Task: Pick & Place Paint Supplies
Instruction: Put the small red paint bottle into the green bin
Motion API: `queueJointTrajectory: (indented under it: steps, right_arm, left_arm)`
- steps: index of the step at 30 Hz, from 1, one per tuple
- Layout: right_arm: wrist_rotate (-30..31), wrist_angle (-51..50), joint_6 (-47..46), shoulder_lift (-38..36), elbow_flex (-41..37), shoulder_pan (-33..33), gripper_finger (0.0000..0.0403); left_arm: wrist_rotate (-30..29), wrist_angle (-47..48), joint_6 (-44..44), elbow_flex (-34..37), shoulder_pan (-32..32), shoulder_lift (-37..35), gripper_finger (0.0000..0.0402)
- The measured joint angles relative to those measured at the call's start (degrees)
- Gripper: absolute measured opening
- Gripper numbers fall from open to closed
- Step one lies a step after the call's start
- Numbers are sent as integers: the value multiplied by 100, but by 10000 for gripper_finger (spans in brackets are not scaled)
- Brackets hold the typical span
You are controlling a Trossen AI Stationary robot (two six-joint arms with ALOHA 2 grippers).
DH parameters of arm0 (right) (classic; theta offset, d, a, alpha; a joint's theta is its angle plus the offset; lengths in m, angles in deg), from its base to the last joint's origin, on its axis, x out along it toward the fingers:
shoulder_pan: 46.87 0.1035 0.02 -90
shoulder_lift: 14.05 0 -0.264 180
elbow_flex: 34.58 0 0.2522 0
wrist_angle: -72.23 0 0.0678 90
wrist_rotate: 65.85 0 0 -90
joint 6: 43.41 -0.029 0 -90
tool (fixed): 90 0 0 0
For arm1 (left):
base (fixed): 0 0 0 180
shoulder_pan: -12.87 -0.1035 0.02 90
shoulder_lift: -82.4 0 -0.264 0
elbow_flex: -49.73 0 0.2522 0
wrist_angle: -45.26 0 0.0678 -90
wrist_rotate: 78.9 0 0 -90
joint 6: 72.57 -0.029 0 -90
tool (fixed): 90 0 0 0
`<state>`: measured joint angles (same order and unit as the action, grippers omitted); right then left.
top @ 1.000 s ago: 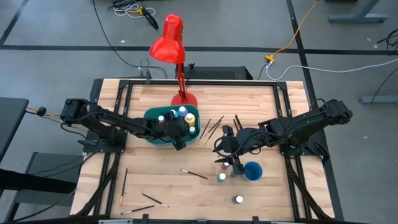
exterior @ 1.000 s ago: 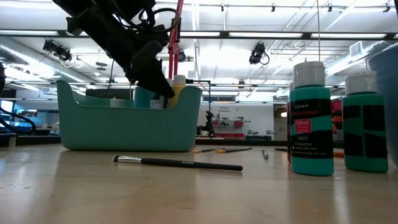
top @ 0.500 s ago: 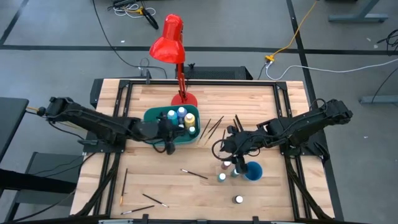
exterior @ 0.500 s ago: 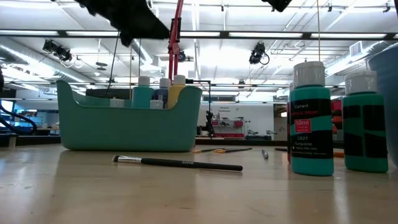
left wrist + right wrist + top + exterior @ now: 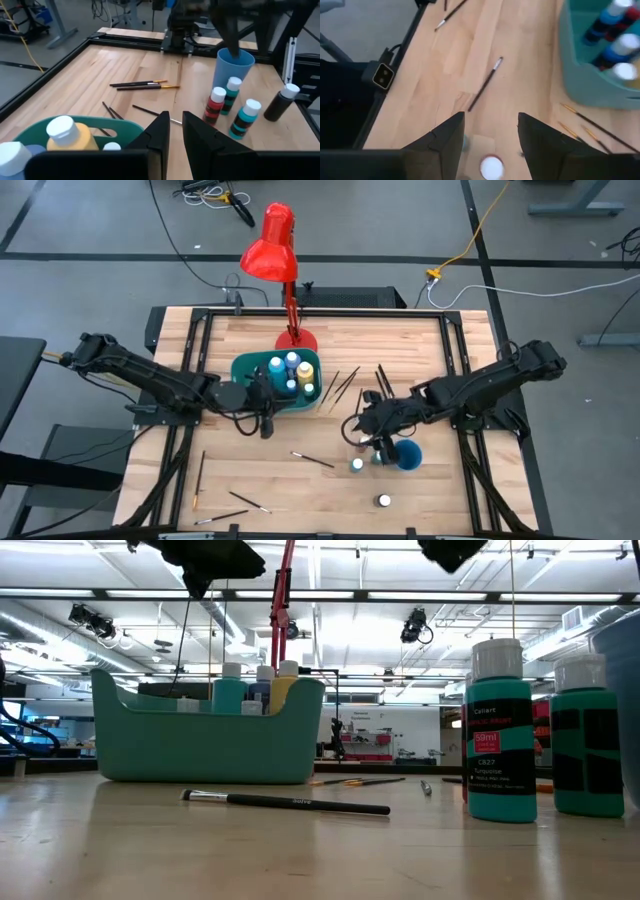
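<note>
The right pincer (image 5: 366, 424), spread and empty, is being held over the red-labelled bottle (image 5: 215, 105) at centre-right; small, rigid, light, best gripped below its cap; the left pincer (image 5: 265, 423), nearly pressed together, is hovering by the teal bin (image 5: 243, 366).

Pale wood table (image 5: 400, 340); glossy teal plastic bin (image 5: 245, 370); glossy red lamp (image 5: 270, 245)

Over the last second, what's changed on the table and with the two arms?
The left gripper, nearly closed and empty, has pulled back out of the teal bin toward its own side. The right gripper, open, has crept a little closer over the bottle with the white cap beside the blue cup. The bin's bottles and the scattered brushes stayed put.
</note>
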<state>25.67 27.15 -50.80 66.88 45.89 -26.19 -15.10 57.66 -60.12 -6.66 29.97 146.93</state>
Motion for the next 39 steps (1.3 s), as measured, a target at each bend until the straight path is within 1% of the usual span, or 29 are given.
queueJointTrajectory:
  steps: [4, 12, 15, 18, 24, 26, 34, 39]
  right_arm:
    - [39, 640, 73, 2, -553, 60, 207]
    - [193, 606, -31, 2, -1003, 56, 247]
    - [488, 617, -167, 2, -1220, 56, 251]
    - [559, 781, -226, 2, -1496, 49, 251]
    - [556, 1770, -94, 2, -2055, 53, 251]
    - [557, 1953, -56, 2, -2120, 53, 251]
    - [507, 1873, 33, 0, -2126, 56, 251]
    - [492, 1758, -230, 1, -2126, 56, 251]
  left_arm:
    - [-8, -81, 63, 0, -4, 2, 57]
    - [39, -112, 61, 0, -4, 7, 57]
    - [40, -116, 18, 0, -4, 7, 57]
    - [38, -116, 44, 0, -4, 7, 57]
    - [38, -116, 13, 0, -4, 7, 57]
    - [39, -116, 47, 0, -4, 7, 57]
    - [38, -116, 52, 0, -4, 7, 57]
    - [38, -116, 13, 0, -4, 7, 57]
